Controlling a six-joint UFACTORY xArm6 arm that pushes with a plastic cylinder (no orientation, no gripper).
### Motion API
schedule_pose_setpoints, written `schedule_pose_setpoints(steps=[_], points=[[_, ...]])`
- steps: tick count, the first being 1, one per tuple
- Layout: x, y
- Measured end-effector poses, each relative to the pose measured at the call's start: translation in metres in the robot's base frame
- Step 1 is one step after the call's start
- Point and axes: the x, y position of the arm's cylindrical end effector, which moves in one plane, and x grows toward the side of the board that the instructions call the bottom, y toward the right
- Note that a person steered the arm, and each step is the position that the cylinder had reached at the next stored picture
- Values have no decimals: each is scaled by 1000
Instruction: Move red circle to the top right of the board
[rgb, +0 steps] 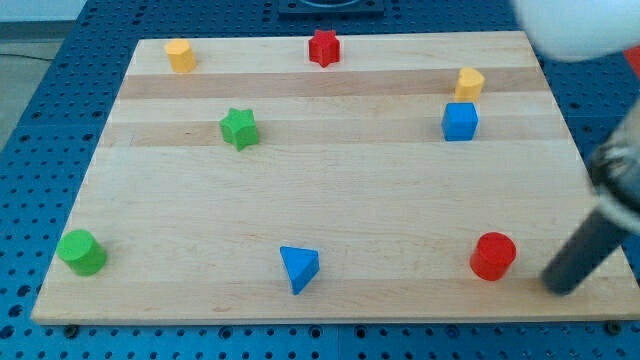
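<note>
The red circle (493, 255) is a short red cylinder near the board's bottom right. My tip (557, 287) is the lower end of a dark rod coming in from the view's right. It sits just right of and slightly below the red circle, a small gap apart. The wooden board (330, 190) fills most of the view.
A blue cube (460, 121) and a yellow block (470, 82) sit at the upper right. A red star (323, 47) and a yellow cylinder (180, 55) are along the top. A green star (239, 128), a green cylinder (81, 251) and a blue triangle (299, 268) lie further left.
</note>
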Motion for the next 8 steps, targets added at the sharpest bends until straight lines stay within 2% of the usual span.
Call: schedule_pose_setpoints(steps=[1, 3, 4, 6, 7, 8], points=[[-31, -73], [-95, -71], [-88, -38], [-152, -67], [-156, -22], [-159, -29]])
